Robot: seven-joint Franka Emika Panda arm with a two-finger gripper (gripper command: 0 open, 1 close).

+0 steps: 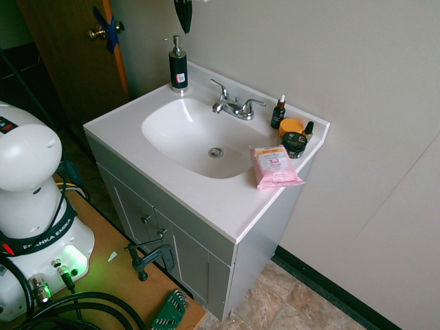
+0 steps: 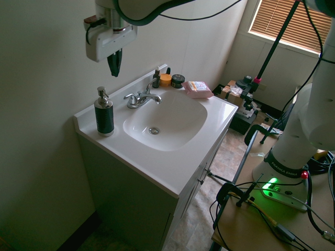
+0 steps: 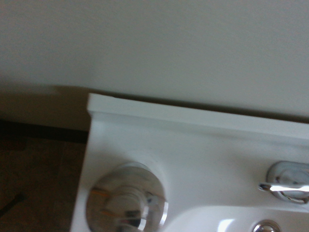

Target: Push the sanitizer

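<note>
At the left end of the white bench [image 1: 206, 199], as the first exterior view shows it, stands the sanitizer [image 1: 178, 72], upright, near the back corner and beside the basin [image 1: 172, 130]. It is the tall black bottle with the silver pump head. Just a little to the right, and higher, comes the hand [image 2: 114, 63]; its two fingers are closed together and grip nothing. It hangs above the level of the pump, touching neither the bottle nor the bench. So I judge that the approach is mostly done, but the push itself seems not yet done; from these pictures alone I cannot be fully sure. What is left, I think, is to lower the closed fingers beside the bottle, make contact and slide it without tipping it. Further right are the faucet [image 1: 237, 108], the small dropper bottle [image 1: 278, 112], the orange jar [image 1: 291, 126], the pink packet [image 1: 273, 167] and the black jar [image 1: 294, 144]; these need no work for this task.
</note>
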